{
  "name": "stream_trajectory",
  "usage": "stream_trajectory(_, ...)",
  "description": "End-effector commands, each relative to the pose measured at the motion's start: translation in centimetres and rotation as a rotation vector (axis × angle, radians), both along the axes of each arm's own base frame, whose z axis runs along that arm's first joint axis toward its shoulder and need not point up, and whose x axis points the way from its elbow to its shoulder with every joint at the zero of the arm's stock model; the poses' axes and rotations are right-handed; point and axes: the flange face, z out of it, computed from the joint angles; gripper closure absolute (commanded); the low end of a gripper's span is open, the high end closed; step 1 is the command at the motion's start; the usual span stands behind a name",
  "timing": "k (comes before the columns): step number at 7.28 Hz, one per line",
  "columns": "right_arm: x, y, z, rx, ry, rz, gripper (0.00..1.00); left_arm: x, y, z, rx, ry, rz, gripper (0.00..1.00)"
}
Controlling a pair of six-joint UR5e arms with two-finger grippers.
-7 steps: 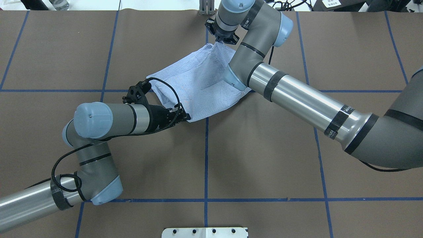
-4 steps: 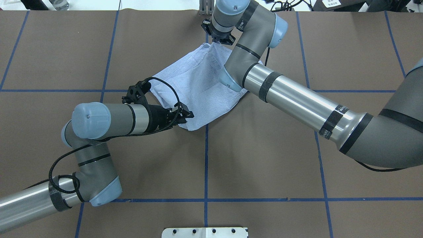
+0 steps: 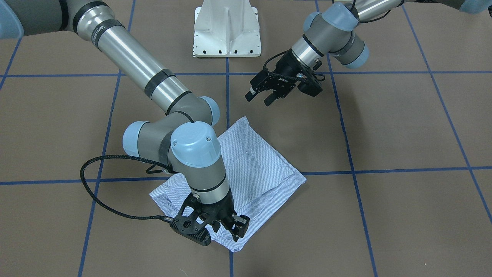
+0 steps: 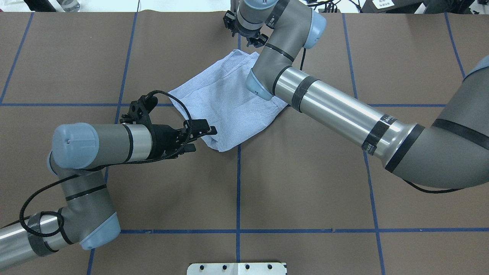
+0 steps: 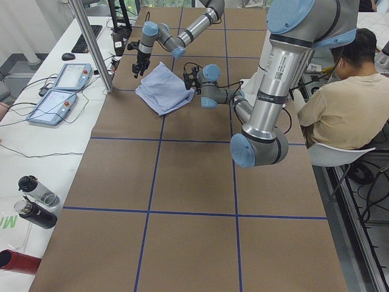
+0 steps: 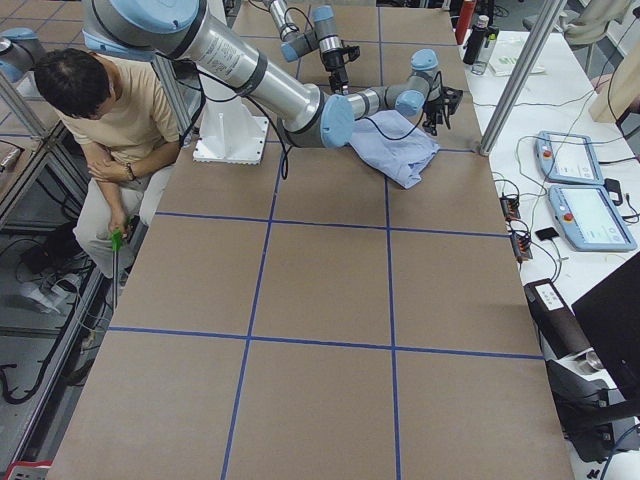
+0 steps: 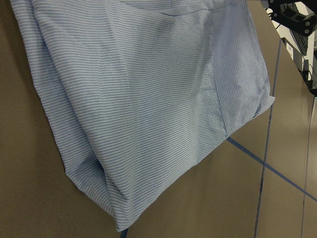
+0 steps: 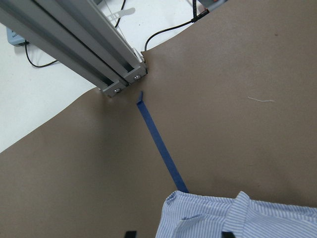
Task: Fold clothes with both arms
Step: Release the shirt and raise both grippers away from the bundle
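On the matte brown table cover (image 4: pixel 305 172), well out from the white pedestal base (image 4: pixel 237 268), the shirt (image 4: pixel 225 101) lies flat as a compact, roughly 4-cornered packet. Folding looks essentially done, with at most a tidy-up left. The right gripper (image 3: pixel 230 227) hangs at the corner farthest from the base, fingers spread and empty. The left gripper (image 3: pixel 258 99) hovers nearer the base, likewise released. The cloth is thin, finely striped and softly creased, and what looks like the collar (image 8: pixel 242 201) shows at 1 edge.
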Motion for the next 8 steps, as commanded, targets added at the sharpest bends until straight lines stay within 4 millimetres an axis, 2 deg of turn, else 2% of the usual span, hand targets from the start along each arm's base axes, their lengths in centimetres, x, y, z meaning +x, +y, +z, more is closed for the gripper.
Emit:
stream_trajectory(1, 3.5, -0.5, -3.4, -0.088, 0.014, -0.030, 0.01, -1.8, 0.3, 1.5, 0.013, -0.041, -0.005, 0.01)
stream_trajectory(2, 5.1, 1.0, -3.7, -0.119, 0.038, -0.036, 0.01, -2.6, 0.6, 1.6, 0.082, -0.114, 0.001, 0.01)
stream_trajectory(3, 7.7, 2.8, -1.3, -0.143, 0.023, -0.060, 0.01, -4.2, 0.5, 1.3, 0.150, -0.213, 0.004, 0.01)
stream_trajectory(4, 11.1, 4.0, 2.0, -0.163, 0.007, -0.093, 0.01, -6.2, 0.6, 2.0, 0.234, -0.295, 0.010, 0.01)
stream_trajectory(5, 13.9, 5.9, 5.4, -0.138, 0.024, -0.116, 0.01, -8.4, 0.0, 3.9, 0.296, -0.358, 0.013, 0.01)
stream_trajectory(6, 17.3, 8.5, 9.4, -0.077, 0.072, -0.170, 0.01, -11.5, -1.6, 6.1, 0.381, -0.421, 0.051, 0.01)
stream_trajectory(7, 21.2, 11.1, 13.2, -0.018, 0.132, -0.225, 0.01, -15.3, -3.5, 8.2, 0.452, -0.493, 0.083, 0.01)
stream_trajectory(8, 24.5, 13.8, 15.6, 0.018, 0.182, -0.274, 0.01, -18.8, -4.7, 10.5, 0.526, -0.562, 0.106, 0.01)
